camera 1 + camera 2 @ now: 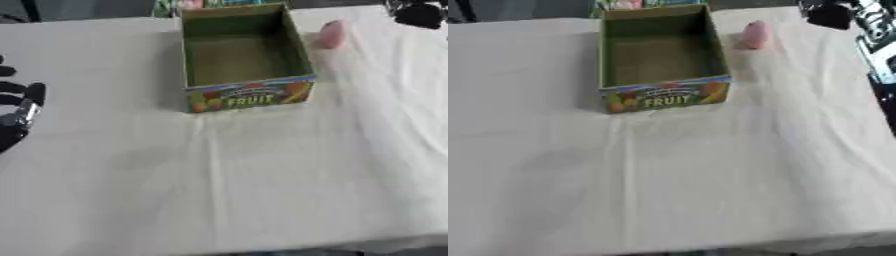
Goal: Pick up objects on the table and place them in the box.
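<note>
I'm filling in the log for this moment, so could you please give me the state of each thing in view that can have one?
Open-topped cardboard box printed with FRUIT: upright, nothing visible inside.
Small pink rounded object: on the cloth, right of the box, not picked up.
White tablecloth: spread over the table, creased.
Left robot hand: at the left edge, fingers relaxed, holding nothing.
Right robot hand: at the upper right, too unclear to judge.

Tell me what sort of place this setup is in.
Probably a lab or test bench, not a home: a table under a plain white cloth, one open cardboard box printed FRUIT, a single pink object beside it, and the robot's left hand at the edge.
</note>
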Action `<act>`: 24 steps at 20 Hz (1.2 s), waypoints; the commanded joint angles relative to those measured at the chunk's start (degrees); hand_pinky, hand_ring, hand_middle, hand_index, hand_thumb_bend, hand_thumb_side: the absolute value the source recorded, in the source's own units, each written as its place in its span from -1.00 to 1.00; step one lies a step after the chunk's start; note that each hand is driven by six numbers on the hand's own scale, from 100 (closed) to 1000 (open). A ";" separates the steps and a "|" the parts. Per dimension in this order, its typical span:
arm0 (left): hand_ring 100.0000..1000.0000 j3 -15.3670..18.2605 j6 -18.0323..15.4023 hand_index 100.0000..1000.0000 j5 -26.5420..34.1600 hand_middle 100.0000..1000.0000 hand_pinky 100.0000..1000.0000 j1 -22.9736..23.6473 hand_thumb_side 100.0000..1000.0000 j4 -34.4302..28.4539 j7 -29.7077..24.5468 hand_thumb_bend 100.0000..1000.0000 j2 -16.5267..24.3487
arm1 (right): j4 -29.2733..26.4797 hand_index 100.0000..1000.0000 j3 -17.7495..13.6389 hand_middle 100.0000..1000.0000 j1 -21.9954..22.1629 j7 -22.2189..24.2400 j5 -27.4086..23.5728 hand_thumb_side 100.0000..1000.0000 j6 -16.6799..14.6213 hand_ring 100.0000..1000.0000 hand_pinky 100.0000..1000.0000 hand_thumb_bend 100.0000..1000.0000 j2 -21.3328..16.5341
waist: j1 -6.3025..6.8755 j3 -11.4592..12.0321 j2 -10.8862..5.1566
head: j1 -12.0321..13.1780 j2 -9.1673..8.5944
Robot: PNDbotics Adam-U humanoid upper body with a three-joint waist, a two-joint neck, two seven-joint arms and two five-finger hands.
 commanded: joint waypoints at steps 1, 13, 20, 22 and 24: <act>0.09 -0.46 -0.09 0.46 0.43 0.15 0.01 -1.25 -1.00 -1.52 -0.77 -0.22 0.39 | 1.81 0.76 -0.90 0.53 -1.63 -0.21 1.22 -0.48 -0.35 0.61 0.37 -0.84 -0.96 | -0.22 0.54 -0.78 | -1.25 -0.63; 0.09 -2.58 -0.07 0.47 0.91 0.15 0.01 -2.85 -1.00 -1.54 -3.17 -0.23 -0.19 | 10.94 0.84 -2.44 0.70 -2.53 0.92 4.40 -0.55 -1.11 0.77 0.51 -0.46 -0.48 | -1.05 5.55 -0.39 | -5.31 -1.24; 0.08 -3.48 -0.09 0.47 1.13 0.15 0.00 -3.31 -1.00 -1.57 -4.21 -0.23 -0.38 | 14.13 0.86 -3.23 0.72 -2.47 -0.08 4.08 -0.54 -1.00 0.80 0.54 -0.40 -0.71 | -1.51 7.35 -0.17 | -6.85 -2.53; 0.08 -3.64 -0.09 0.47 1.15 0.15 0.00 -3.34 -1.00 -1.56 -4.43 -0.23 -0.34 | 14.93 0.86 -3.45 0.73 -2.41 -0.53 3.80 -0.54 -0.87 0.81 0.55 -0.38 -0.89 | -1.63 7.70 -0.10 | -7.16 -2.76; 0.08 -3.76 -0.09 0.47 1.17 0.15 0.00 -3.35 -1.00 -1.56 -4.57 -0.23 -0.30 | 15.66 0.87 -3.66 0.74 -2.30 -0.99 3.44 -0.54 -0.70 0.82 0.57 -0.37 -1.09 | -1.71 8.02 -0.04 | -7.41 -2.97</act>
